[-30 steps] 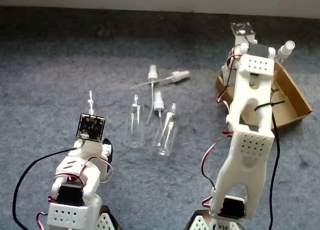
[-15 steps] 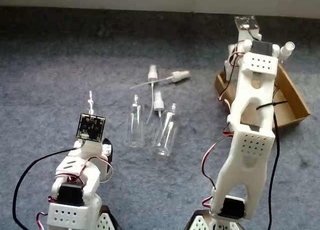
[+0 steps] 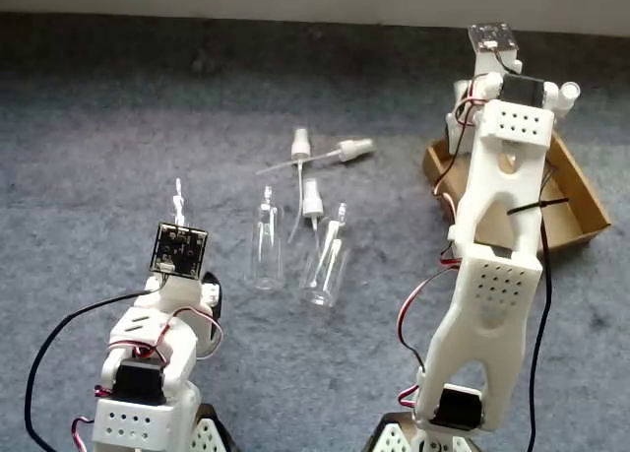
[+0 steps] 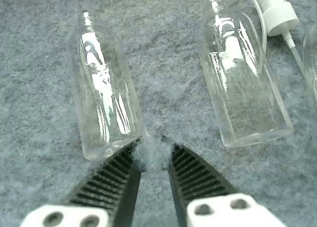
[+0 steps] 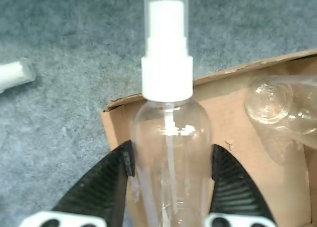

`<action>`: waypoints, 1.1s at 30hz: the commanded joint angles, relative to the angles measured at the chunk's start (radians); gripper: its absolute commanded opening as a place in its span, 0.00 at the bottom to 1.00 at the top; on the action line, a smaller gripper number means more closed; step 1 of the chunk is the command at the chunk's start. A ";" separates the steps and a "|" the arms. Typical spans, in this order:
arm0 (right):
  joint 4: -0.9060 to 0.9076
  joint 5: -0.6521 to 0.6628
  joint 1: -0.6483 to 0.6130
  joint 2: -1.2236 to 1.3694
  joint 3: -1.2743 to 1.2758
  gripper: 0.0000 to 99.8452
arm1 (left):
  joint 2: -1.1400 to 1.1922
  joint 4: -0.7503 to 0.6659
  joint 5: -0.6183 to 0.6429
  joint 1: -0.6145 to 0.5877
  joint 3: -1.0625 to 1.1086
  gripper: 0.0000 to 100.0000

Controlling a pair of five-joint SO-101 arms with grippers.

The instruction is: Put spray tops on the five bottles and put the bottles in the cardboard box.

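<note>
The right hand [image 5: 171,160] is found clamped on a capped bottle [image 5: 171,133], both fingers pressed against the clear body just below the shoulders. The fitted spray top [image 5: 167,54] is thereby left untouched, which is judged to be the reason for so low a grip. This bottle is held above a corner of the cardboard box [image 5: 233,76], with its top projecting past the rim over the grey tabletop [image 5: 59,34]. A release here is judged premature, and the bottle would need to be brought further inside first. A second bottle [image 5: 277,106] is noted lying in the box, base towards the camera; whether it is capped cannot be told. The left hand [image 4: 151,147] is recorded with its fingers narrowly apart and nothing between them. It is set low on the tabletop just beside the base of an uncapped bottle [image 4: 101,88] lying on its side. Another open bottle [image 4: 242,73] lies nearby, and a loose top [image 4: 277,12] with its dip tube is seen close to that bottle's neck. The capping work on the tabletop is judged outstanding.
</note>
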 commanded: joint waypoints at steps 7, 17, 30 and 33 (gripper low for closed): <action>0.024 0.006 0.012 -0.021 -0.291 0.13 | -0.008 -0.014 -0.009 0.016 0.021 0.00; 0.208 0.000 -0.027 -0.024 -0.458 0.13 | -0.008 -0.014 -0.009 0.016 0.021 0.00; 0.208 0.000 -0.048 -0.122 -0.734 0.13 | -0.008 -0.015 -0.009 0.016 0.021 0.00; 0.208 0.000 -0.050 -0.200 -0.734 0.13 | -0.008 -0.014 -0.009 0.016 0.021 0.00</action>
